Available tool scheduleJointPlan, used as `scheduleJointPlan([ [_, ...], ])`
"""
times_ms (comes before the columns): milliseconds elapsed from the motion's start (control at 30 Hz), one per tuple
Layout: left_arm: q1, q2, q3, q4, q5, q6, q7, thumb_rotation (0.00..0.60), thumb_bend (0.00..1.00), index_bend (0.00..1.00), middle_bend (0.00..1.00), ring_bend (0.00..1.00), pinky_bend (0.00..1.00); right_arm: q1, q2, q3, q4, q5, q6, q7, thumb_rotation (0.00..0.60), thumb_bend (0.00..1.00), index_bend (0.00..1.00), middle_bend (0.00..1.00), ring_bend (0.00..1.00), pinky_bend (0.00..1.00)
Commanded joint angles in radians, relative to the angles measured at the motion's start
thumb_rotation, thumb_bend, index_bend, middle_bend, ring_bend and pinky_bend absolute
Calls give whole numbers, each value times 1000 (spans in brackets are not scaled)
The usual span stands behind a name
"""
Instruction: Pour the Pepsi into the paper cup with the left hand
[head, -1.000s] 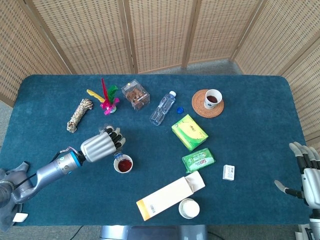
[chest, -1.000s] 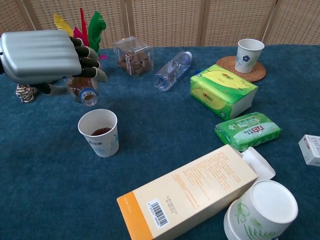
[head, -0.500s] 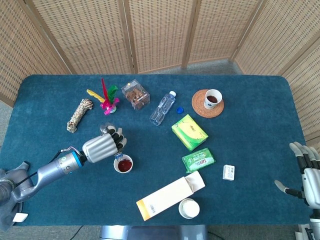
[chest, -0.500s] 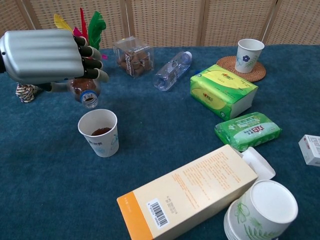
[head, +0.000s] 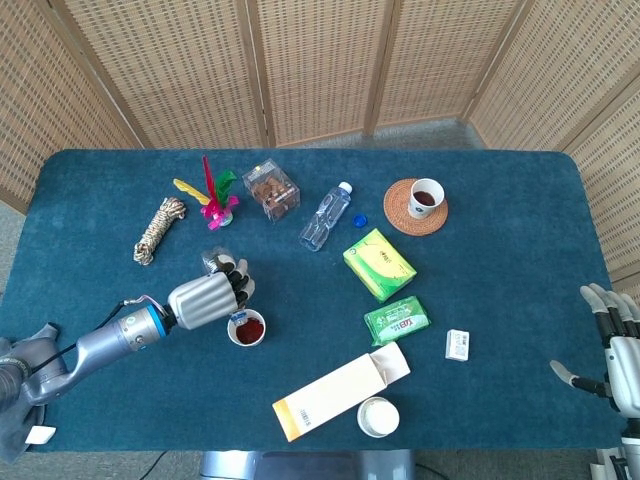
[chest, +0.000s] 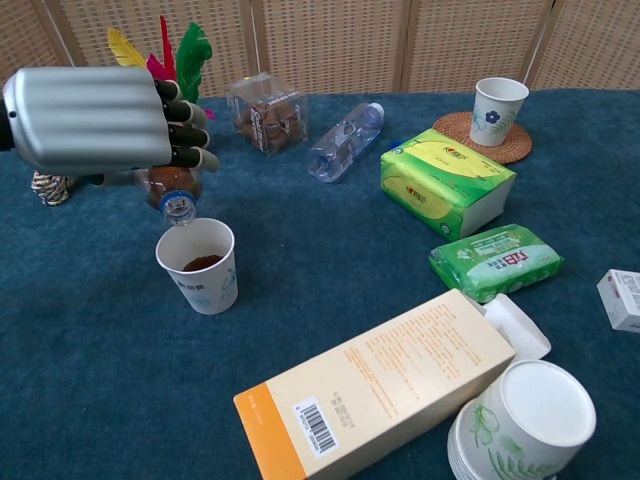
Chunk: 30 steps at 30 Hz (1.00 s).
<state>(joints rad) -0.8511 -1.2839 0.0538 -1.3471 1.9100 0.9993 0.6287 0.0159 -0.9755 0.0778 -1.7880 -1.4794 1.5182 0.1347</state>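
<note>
Left hand (chest: 95, 118): wrapped around Pepsi bottle (chest: 172, 190), neck tipped down.
Paper cup (chest: 198, 265): just below bottle mouth.
Advice: tilt gradually, keeping mouth over the rim.

blue table (head: 500, 260), paper cup (chest: 200, 265), carton (chest: 380, 385), rope (head: 158, 229)

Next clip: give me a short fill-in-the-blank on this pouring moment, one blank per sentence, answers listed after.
1. The Pepsi bottle is gripped by the robot's ____ hand.
2. The bottle's mouth is tipped over the paper cup, which holds a little ____ liquid.
3. Another cup stands on a round woven ____.
4. The clear water bottle lies on its ____.

Answers: left; dark; coaster; side
</note>
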Motion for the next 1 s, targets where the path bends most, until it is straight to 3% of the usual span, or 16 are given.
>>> scheduleJointPlan([
  [33, 1, 0, -2, -5, -3, -6, 17, 600, 444, 427, 403, 271, 417, 0, 1, 0, 0, 1, -1, 3, 600, 93, 0, 0, 0, 0],
  [1000, -15, 18, -25, -70, -7, -90, 203, 600, 443, 437, 397, 270, 420, -1, -2, 1, 3, 0, 4, -5, 600, 91, 0, 0, 0, 0],
])
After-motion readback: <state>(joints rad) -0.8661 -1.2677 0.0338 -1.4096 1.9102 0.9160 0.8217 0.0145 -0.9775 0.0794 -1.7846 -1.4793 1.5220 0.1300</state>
